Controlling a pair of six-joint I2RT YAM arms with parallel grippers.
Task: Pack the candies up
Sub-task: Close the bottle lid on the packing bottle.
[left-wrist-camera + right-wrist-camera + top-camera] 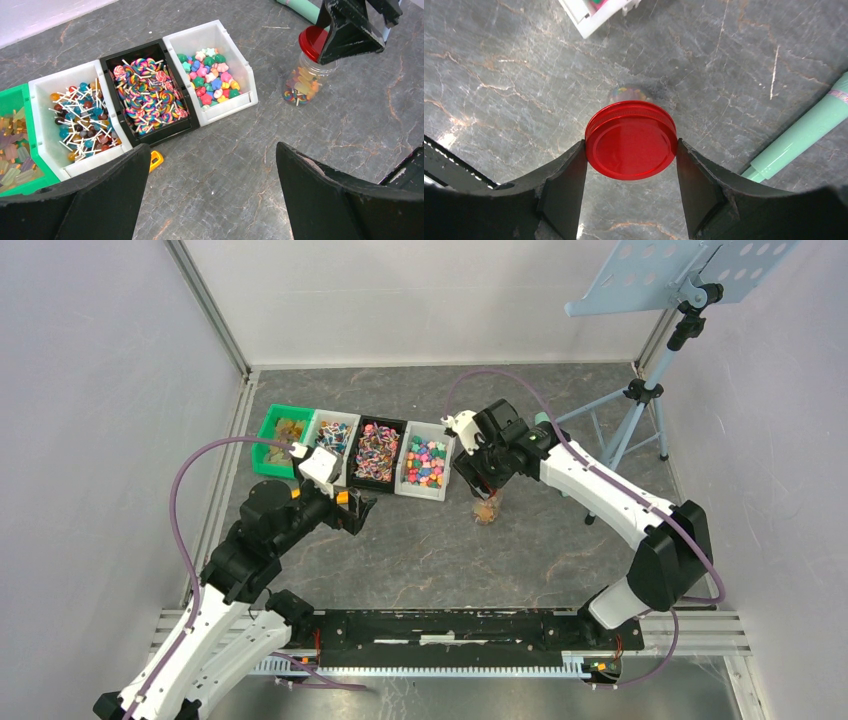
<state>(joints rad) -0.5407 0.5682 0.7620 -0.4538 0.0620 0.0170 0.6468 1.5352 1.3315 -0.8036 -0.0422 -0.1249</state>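
**Top view.** Four bins (425,490) stand in a row at the far side of the worktop (420,560), with candies (425,462) sorted by kind in each. The right arm (600,490) reaches over a clear jar (487,510) just right of the bins. The left arm (270,530) hangs in front of the bins, apart from the jar, likely to keep out of the way.

**Left wrist view.** The left fingers (100,200) are spread wide, holding nothing, above bare worktop. A bit of orange scoop (156,160) shows by the black bin's near corner. The jar is part-filled with candies. The right fingers (350,35) are at its red lid (312,40).

**Right wrist view.** The right fingers are clamped on the red lid, one on each side of its rim, and the lid is tilted above the jar mouth, not yet seated. A grip across the full width suits turning, so I judge this the capping step, near the end of packing. I cannot tell whether the thread has caught. A mint-green tube (804,135) lies nearby, clear of the jar.
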